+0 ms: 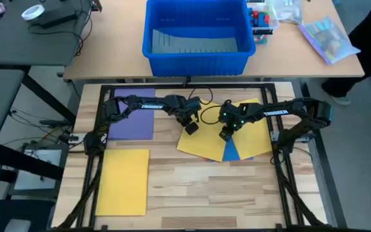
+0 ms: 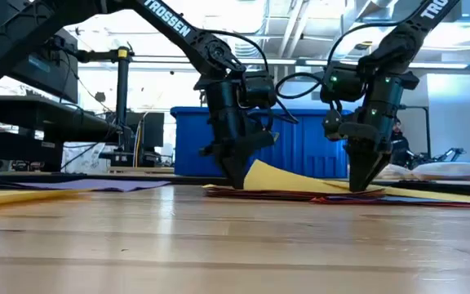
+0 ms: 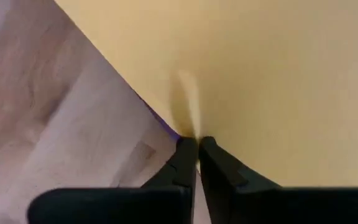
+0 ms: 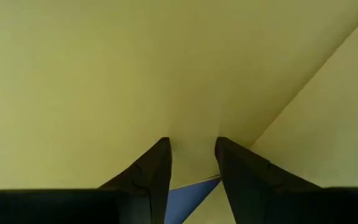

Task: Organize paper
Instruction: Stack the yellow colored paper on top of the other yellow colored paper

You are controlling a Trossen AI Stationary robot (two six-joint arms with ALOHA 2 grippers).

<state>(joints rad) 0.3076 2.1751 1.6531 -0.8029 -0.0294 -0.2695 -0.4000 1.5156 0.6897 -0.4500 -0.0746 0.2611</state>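
Observation:
A pile of paper lies at the table's middle right, with a yellow sheet [image 1: 206, 143] on top, a blue sheet [image 1: 232, 153] showing at its near edge and another yellow sheet [image 1: 257, 122] to the right. My left gripper [image 1: 190, 127] is shut on the top sheet's left edge. My right gripper [image 1: 226, 133] stands on the same sheet with its fingers a little apart. A purple sheet [image 1: 134, 119] and a separate yellow sheet [image 1: 124, 182] lie flat on the table at the left. My left gripper pinches the top yellow sheet's left edge [image 3: 190, 122] between its two fingers, coming from above and pointing down. Beside the fingers the sheet bulges up [image 2: 261, 171] off the pile, while the rest of it lies flat. My right gripper points down from above, its open fingertips [image 4: 161, 149] set on the yellow sheet near its right edge [image 4: 194, 158]. The sheet lies flat on the pile under them.
A big blue bin [image 1: 197, 35] stands on the desk beyond the table's far edge, with a clear bag [image 1: 327, 35] to its right. Bare wood [image 1: 224, 193] spans the table's near half to the right of the near-left yellow sheet.

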